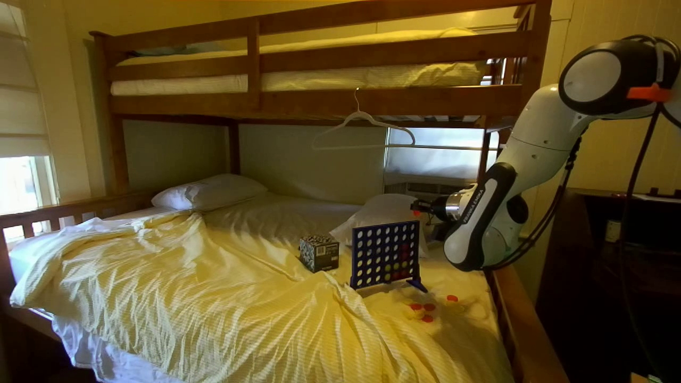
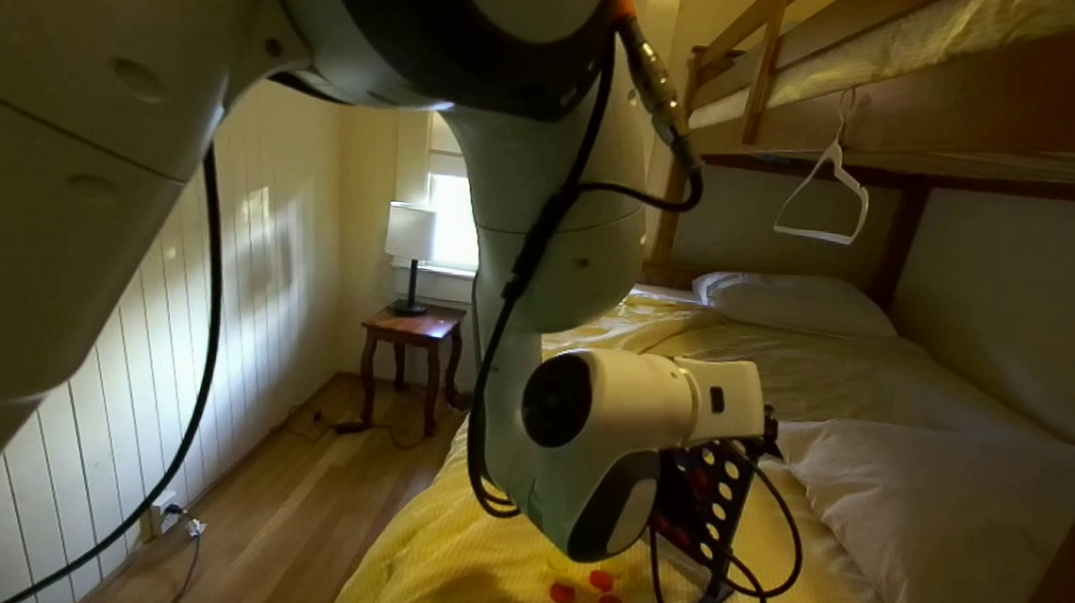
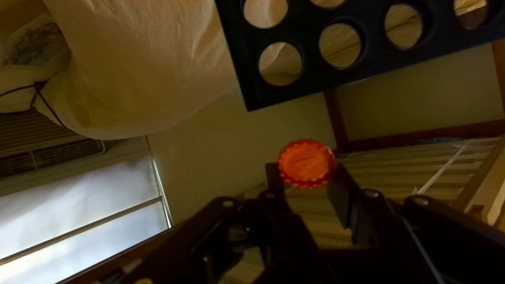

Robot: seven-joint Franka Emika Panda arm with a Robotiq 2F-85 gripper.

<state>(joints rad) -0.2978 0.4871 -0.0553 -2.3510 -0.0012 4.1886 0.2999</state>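
Note:
A red disc [image 3: 307,163] with a notched rim is pinched between the fingertips of my gripper [image 3: 305,170]; both fingers touch its edges. In an exterior view the gripper [image 1: 418,206] is level, just above the right end of a dark blue upright grid board [image 1: 383,252], the red disc [image 1: 416,213] showing below its tips. Red and yellow discs fill some lower holes at that end. A corner of the board [image 3: 309,55] appears at the top of the wrist view, apart from the held disc. My arm hides most of the gripper and part of the board [image 2: 741,481] in an exterior view.
Several loose red discs [image 1: 429,307] lie on the yellow bedspread [image 1: 239,308] before the board. A dark patterned box [image 1: 319,253] stands beside it, a pillow [image 1: 375,210] behind. A white hanger [image 1: 363,147] hangs from the upper bunk rail [image 1: 441,98]. A wooden bed rail [image 1: 524,330] edges the mattress.

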